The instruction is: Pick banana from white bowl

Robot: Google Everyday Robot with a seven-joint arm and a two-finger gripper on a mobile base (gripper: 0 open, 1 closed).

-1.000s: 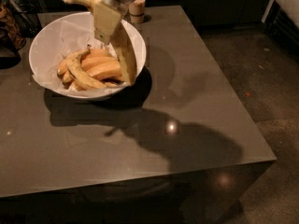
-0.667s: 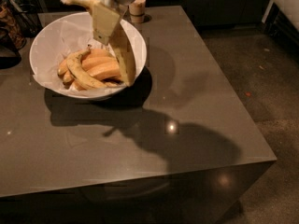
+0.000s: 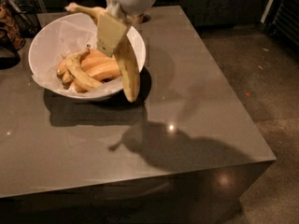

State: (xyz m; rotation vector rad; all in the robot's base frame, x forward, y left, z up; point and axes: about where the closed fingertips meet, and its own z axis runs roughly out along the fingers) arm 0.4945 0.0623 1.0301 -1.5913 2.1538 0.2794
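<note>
My gripper (image 3: pixel 112 34) hangs over the right side of the white bowl (image 3: pixel 46 45), which stands at the table's back left and is lined with white paper. It is shut on the banana (image 3: pixel 128 73), a long thick yellow one. The banana is held up at a slant. Its brownish stem points back left above the bowl, and its tip hangs over the bowl's front right rim. A cream finger (image 3: pixel 110 31) covers the banana's middle.
A slim curved banana (image 3: pixel 80 76) and stubby orange pieces (image 3: pixel 102 70) lie in the bowl. A dark wire basket (image 3: pixel 16 22) stands at the far left. The grey table (image 3: pixel 196 101) ends at the right and front edges, with floor beyond.
My gripper and the banana have shifted a little toward the front right. The banana's tip, which was over the bowl's inside, now hangs past the rim. The bowl has not moved.
</note>
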